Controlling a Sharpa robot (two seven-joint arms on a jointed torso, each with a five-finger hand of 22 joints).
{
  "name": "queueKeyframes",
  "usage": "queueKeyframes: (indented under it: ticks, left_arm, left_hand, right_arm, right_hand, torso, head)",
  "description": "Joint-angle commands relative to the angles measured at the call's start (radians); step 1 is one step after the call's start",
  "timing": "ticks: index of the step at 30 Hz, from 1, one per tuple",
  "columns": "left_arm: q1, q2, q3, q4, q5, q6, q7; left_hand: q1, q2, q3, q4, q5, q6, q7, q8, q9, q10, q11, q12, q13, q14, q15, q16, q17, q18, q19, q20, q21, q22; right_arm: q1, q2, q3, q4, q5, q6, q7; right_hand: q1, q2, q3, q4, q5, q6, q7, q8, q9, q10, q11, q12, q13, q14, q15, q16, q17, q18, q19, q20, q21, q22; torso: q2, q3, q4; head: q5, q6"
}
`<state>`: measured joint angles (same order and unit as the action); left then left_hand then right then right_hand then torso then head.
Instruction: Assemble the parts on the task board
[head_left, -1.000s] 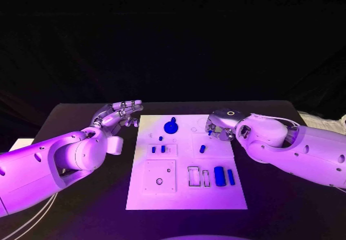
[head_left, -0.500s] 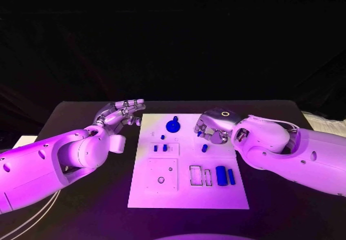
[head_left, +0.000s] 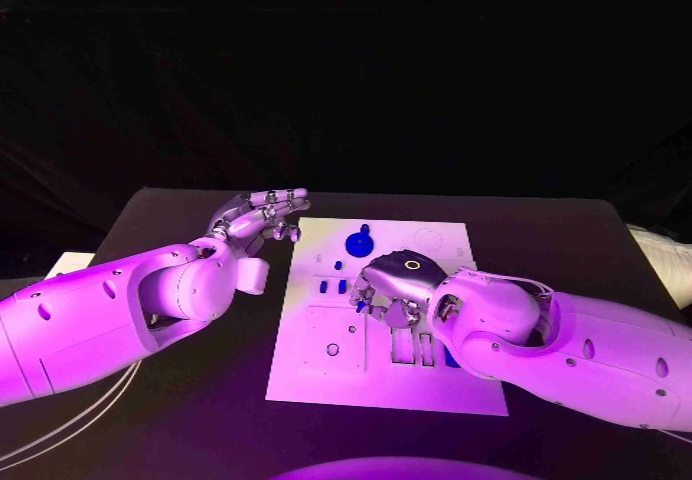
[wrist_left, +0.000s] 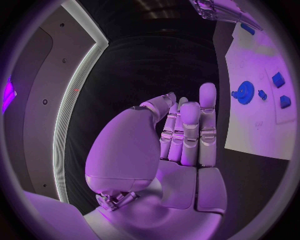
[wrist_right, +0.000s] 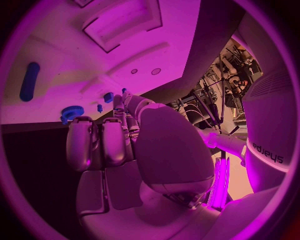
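Since little looks fitted together, reads as an early stage, with most of the assembly left to do. Nearest on the task board (head_left: 310, 385), finds a square recess with a small hole (head_left: 332, 345) and narrow framed slots (head_left: 411, 345) seemingly unfilled, with a long blue bar (wrist_right: 29, 81) lying loose beside them. Over the board's middle, sees the right hand (head_left: 387, 295) hanging with fingers curled downward, close to the surface; they pinch a small blue peg, seen as a speck of blue right at the fingertips in the right wrist view. Just left of that hand, notes two small blue blocks (head_left: 326, 287) and a small blue peg (head_left: 339, 265); farther back, a blue gear (head_left: 358, 243) flat on the board. Beside the board's far left corner, finds the left hand (head_left: 267, 215), fingers straight and side by side, holding nothing. For writing, makes out "sharpa" on the right arm's white shell (wrist_right: 269, 152), turned upside down.
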<state>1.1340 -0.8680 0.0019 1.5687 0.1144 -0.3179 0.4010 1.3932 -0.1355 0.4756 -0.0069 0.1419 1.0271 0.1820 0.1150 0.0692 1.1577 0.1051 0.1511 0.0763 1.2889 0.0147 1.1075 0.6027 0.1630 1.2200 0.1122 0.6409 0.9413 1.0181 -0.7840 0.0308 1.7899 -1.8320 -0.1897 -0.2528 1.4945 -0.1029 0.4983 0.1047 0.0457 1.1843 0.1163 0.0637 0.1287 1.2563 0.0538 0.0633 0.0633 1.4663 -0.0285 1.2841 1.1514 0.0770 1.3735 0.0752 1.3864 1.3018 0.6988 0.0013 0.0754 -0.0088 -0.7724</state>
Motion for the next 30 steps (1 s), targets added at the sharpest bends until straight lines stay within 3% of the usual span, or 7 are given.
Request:
queueKeyframes:
  ticks: [1, 11, 30]
  left_arm:
    - [0.0, 0.001, 0.0, 0.005, 0.004, 0.019, 0.001]
    - [0.0, -0.002, 0.0, 0.007, 0.004, 0.02, -0.001]
    - [0.0, -0.004, 0.0, 0.007, 0.004, 0.023, -0.006]
  left_hand:
    - [0.0, 0.005, -0.005, -0.004, 0.0, -0.009, 0.001, 0.004, -0.002, -0.006, 0.0, 0.007, 0.0, -0.01, 0.0, -0.004, -0.001, 0.015, -0.009, 0.001, -0.005, -0.002]
    - [0.0, 0.005, -0.005, -0.004, 0.0, -0.009, 0.001, 0.004, -0.002, -0.006, 0.0, 0.007, 0.0, -0.01, 0.0, -0.004, -0.001, 0.015, -0.009, 0.001, -0.005, -0.002]
    - [0.0, 0.005, -0.006, -0.005, 0.0, -0.01, 0.002, 0.004, -0.002, -0.008, 0.0, 0.007, -0.001, -0.011, 0.001, -0.004, -0.002, 0.015, -0.009, 0.001, -0.006, -0.003]
  right_arm:
    - [-0.01, 0.011, -0.001, -0.014, 0.013, 0.027, 0.029]
    - [-0.029, 0.037, -0.006, -0.04, 0.023, 0.044, 0.039]
    - [-0.033, 0.052, -0.009, -0.053, 0.024, 0.081, 0.038]
  right_hand:
    - [-0.011, 0.001, 0.004, -0.003, 0.006, 0.003, 0.004, 0.005, 0.001, 0.003, 0.004, 0.001, 0.002, 0.038, 0.006, 0.005, 0.0, -0.009, 0.001, 0.006, 0.002, -0.002]
    - [-0.013, 0.001, 0.006, -0.006, 0.007, 0.002, 0.006, 0.005, 0.002, 0.002, 0.005, 0.0, 0.002, 0.038, 0.007, 0.005, -0.001, -0.009, 0.0, 0.008, 0.001, -0.002]
    - [-0.016, 0.001, 0.007, -0.009, 0.007, 0.001, 0.008, 0.005, 0.002, 0.001, 0.007, 0.001, 0.002, 0.038, 0.009, 0.005, -0.001, -0.008, 0.0, 0.01, 0.001, -0.002]
  torso:
    - [0.001, 0.0003, -0.0006]
    - [0.001, 0.0029, -0.0022]
    - [0.001, 0.0023, -0.0026]
  head:
    - [0.005, -0.005]
    - [0.018, -0.014]
    - [0.028, -0.026]
